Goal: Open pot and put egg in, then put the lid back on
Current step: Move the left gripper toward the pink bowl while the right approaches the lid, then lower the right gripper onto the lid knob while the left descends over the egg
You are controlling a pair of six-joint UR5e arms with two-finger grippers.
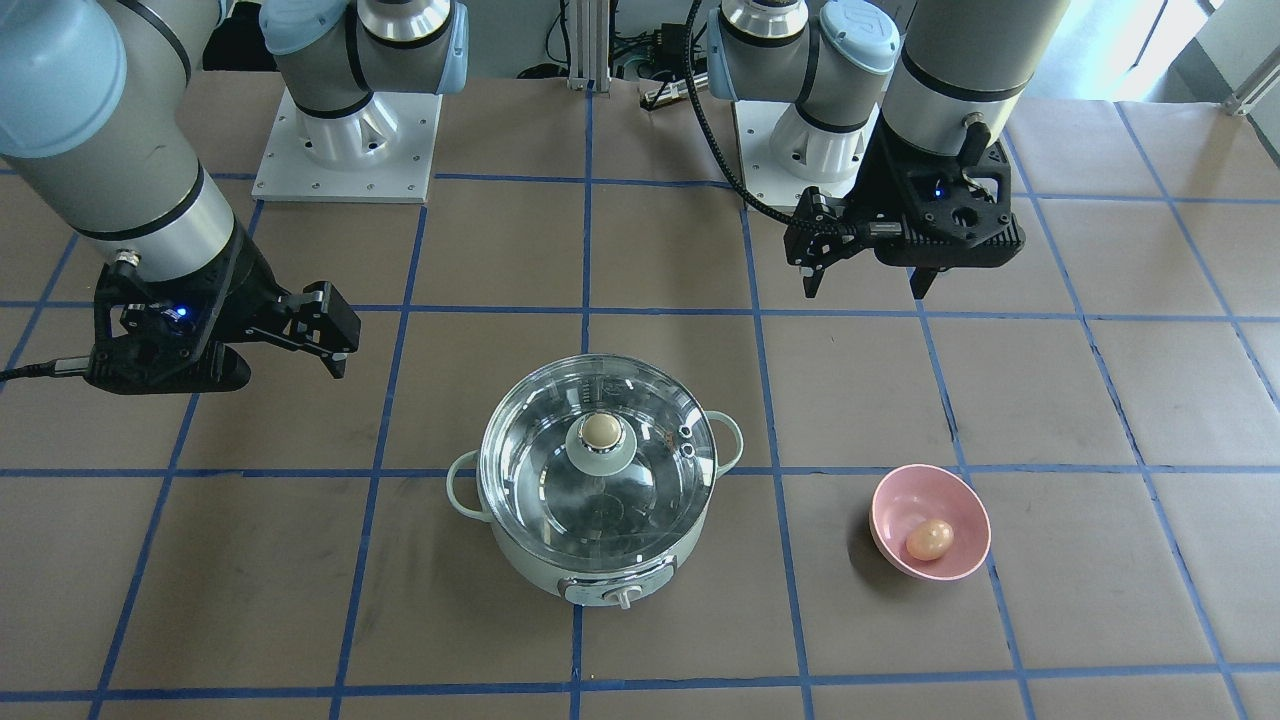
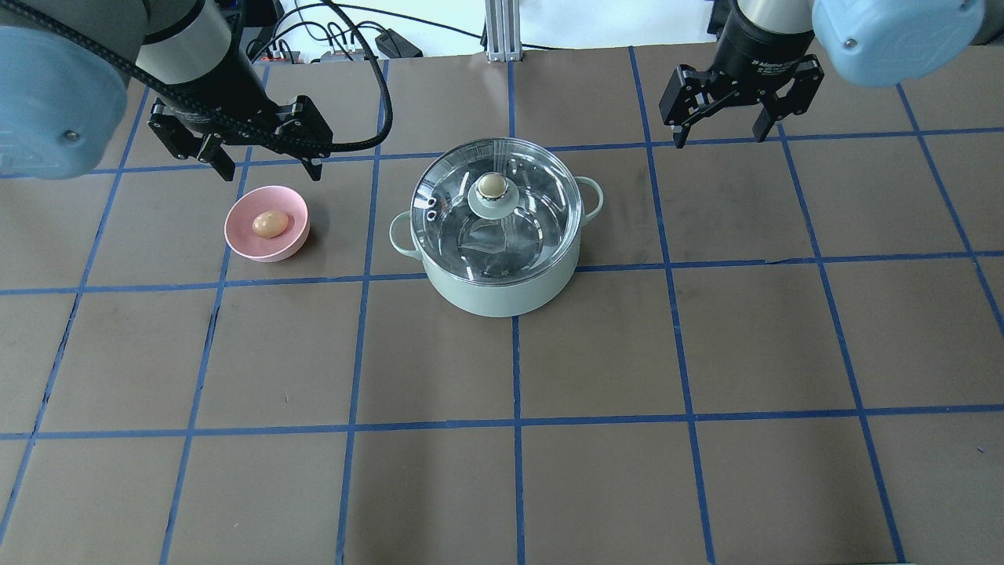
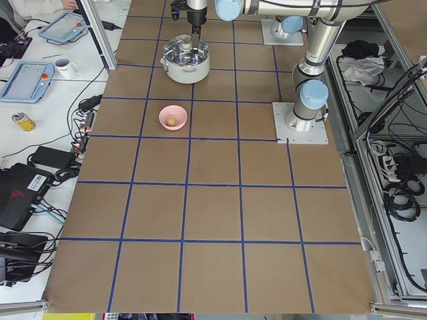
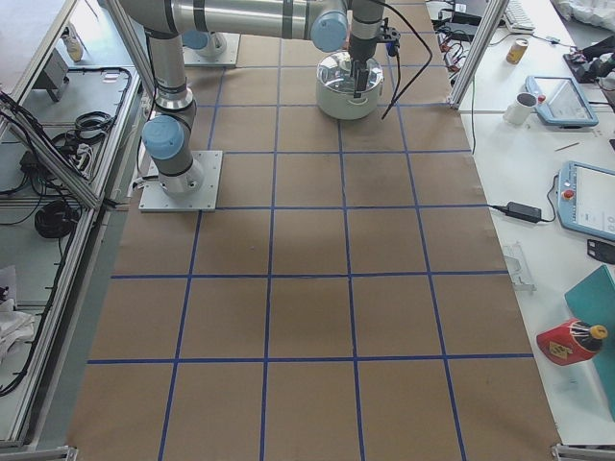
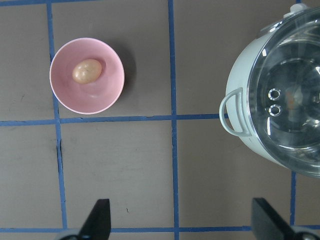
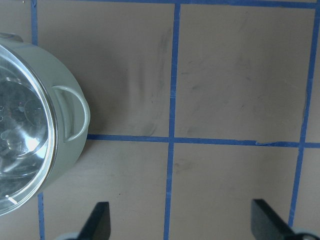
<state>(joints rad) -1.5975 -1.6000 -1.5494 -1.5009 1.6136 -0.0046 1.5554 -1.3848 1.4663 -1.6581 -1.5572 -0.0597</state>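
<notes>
The mint-green pot (image 2: 502, 292) stands mid-table with the clear glass lid (image 2: 536, 221) on it, beige knob up. The egg (image 2: 269, 224) lies in a pink bowl (image 2: 241, 235) to the pot's left. My left gripper (image 2: 271, 169) is open and empty, hovering on my side of the bowl. My right gripper (image 2: 719, 137) is open and empty, on my side of the pot and to its right. In the left wrist view the egg (image 5: 87, 70), the bowl (image 5: 97, 100) and the pot (image 5: 240, 85) show past the open gripper (image 5: 180, 225). The right wrist view shows the pot's handle side (image 6: 62, 150).
The table is brown paper with a blue tape grid. The two arm bases (image 1: 345, 150) stand at the robot's edge. In the front-facing view the pot's control knob (image 1: 628, 597) faces away from the robot.
</notes>
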